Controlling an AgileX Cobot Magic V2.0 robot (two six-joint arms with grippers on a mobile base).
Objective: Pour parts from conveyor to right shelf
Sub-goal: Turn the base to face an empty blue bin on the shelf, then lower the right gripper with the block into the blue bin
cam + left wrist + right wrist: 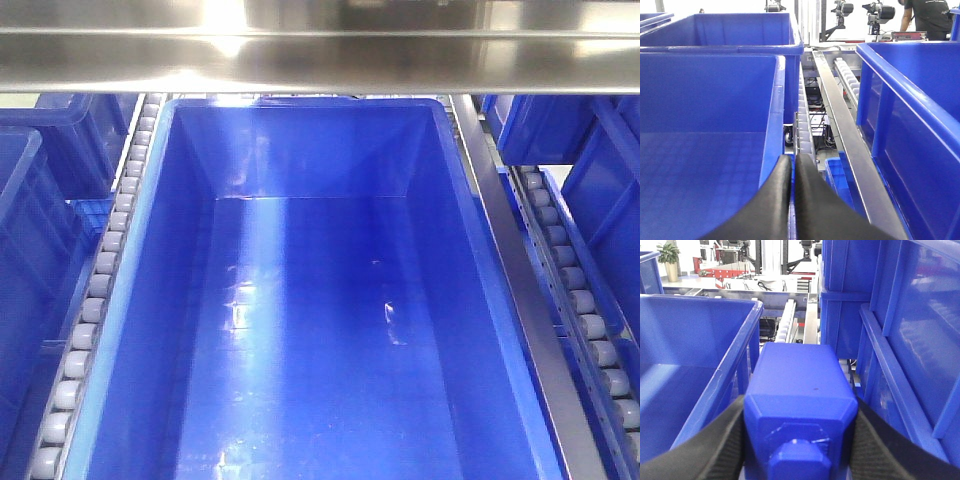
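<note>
Blue block (pixel 800 405) sits clamped in the right hand (pixel 800 440) beside the shelf's empty bin (pixel 150 300); left hand (pixel 792 200) pressed together, idle; recommend centring over the bin's rim (pixel 735 360) before release.

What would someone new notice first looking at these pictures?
The large empty blue bin fills the front view, sitting between rows of white rollers under a shiny steel shelf bar. In the right wrist view, a small blue block with a round knob is clamped between the right gripper's black fingers.
</note>
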